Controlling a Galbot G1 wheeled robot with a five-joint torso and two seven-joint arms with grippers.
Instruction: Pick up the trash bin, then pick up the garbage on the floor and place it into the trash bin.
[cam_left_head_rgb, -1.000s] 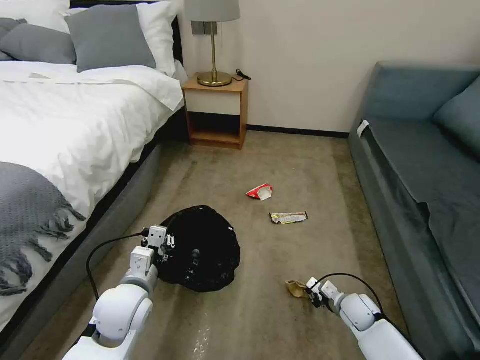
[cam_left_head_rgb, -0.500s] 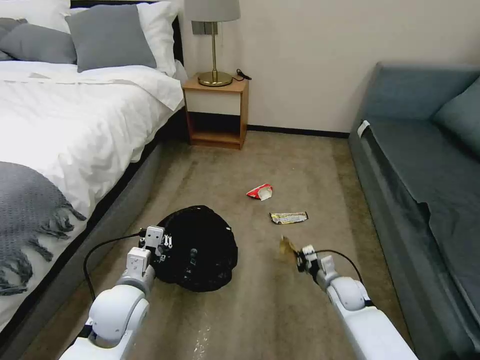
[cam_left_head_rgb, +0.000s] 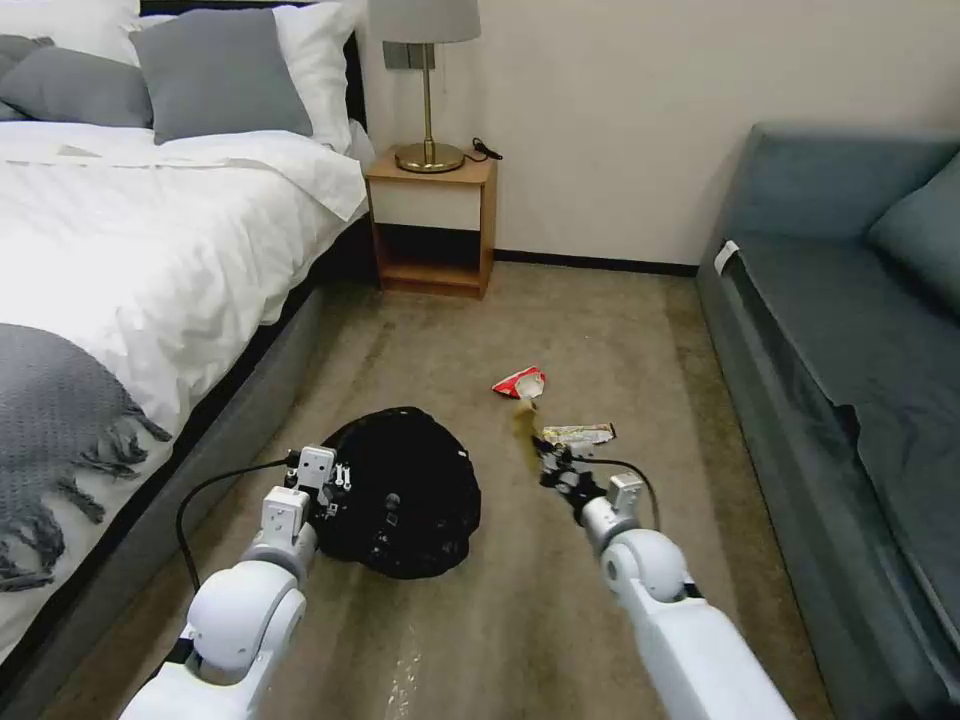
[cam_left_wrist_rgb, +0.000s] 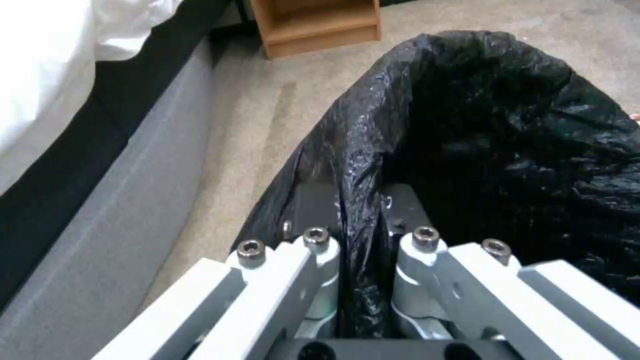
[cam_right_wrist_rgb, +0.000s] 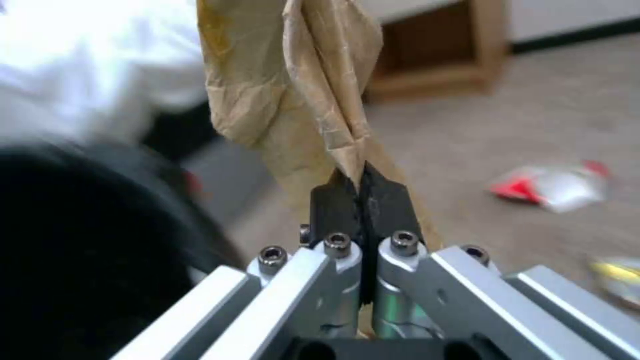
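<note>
Nearest, the left gripper (cam_left_wrist_rgb: 360, 235) clamps the trash bin (cam_left_head_rgb: 405, 490) by its black-bagged rim, beside the bed (cam_left_head_rgb: 120, 260). Just right of it, the right gripper (cam_right_wrist_rgb: 362, 192) pinches a crumpled brown paper bag (cam_right_wrist_rgb: 293, 90). Farther off, a red-and-white packet (cam_left_head_rgb: 520, 383) and a yellowish wrapper (cam_left_head_rgb: 580, 434) lie on the carpet (cam_left_head_rgb: 600, 330).

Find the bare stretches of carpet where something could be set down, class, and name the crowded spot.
Free: carpet between nightstand and red-and-white packet; strip along the sofa. Crowded: trash bin, both claws, wrapper.
</note>
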